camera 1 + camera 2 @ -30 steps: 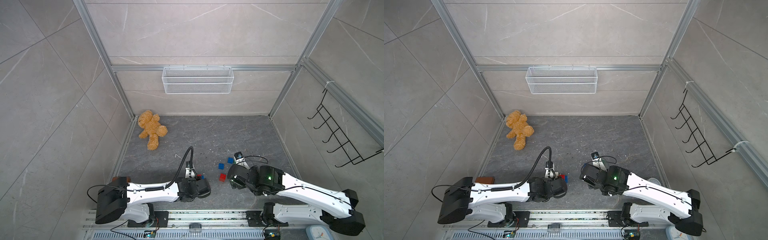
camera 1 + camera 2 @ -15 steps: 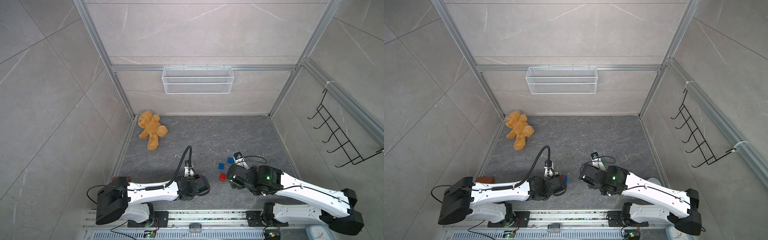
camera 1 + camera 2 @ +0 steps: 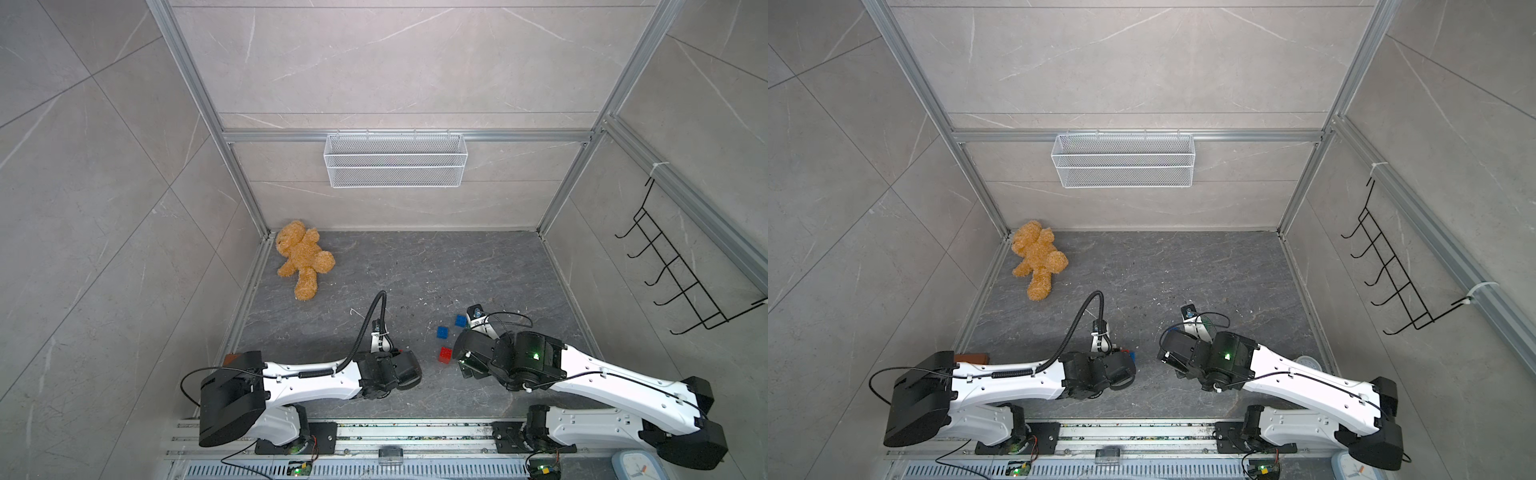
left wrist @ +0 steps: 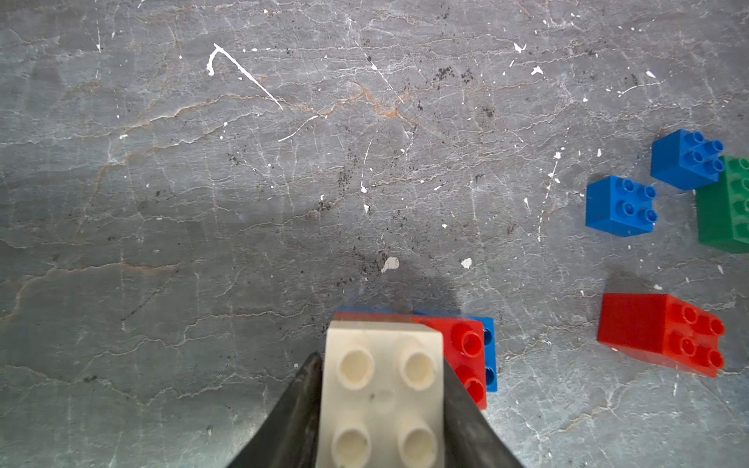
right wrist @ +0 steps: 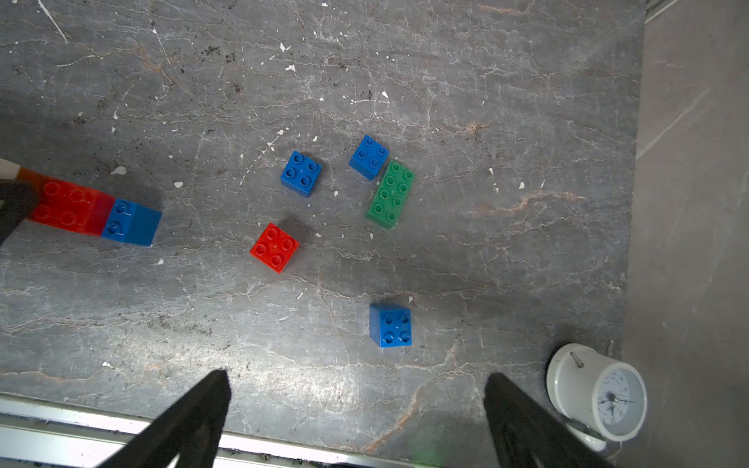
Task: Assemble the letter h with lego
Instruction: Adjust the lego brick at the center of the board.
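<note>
**Left gripper** (image 4: 380,360): its two dark fingers (image 4: 302,405) are closing on opposite sides of the white brick (image 4: 383,405) but not yet gripping it, with the brick's four studs facing the wrist camera. The white brick is sitting over one end of a red brick (image 4: 466,356). A lower blue brick (image 4: 490,352) is showing just past the red one's other end. How these three are joined cannot be told.

**Right gripper** (image 5: 356,379): its jaws are standing wide apart, holding nothing, and it is hovering over the dark floor (image 5: 486,121) near the front rail (image 5: 60,429).

**Loose lego**, all lying studs-up on the floor:
- A near blue square (image 5: 390,326) is lying closest to the right gripper.
- Beyond it, a red square (image 5: 274,247) is lying alone.
- Farther on, a first blue square (image 5: 301,173) is lying apart from a second blue square (image 5: 369,156), which is touching one end of the long green brick (image 5: 390,193).

**Surroundings**: a white clock (image 5: 600,397) is lying beside the side wall. A teddy bear (image 3: 303,257) is lying in the far corner, well apart from the bricks.
</note>
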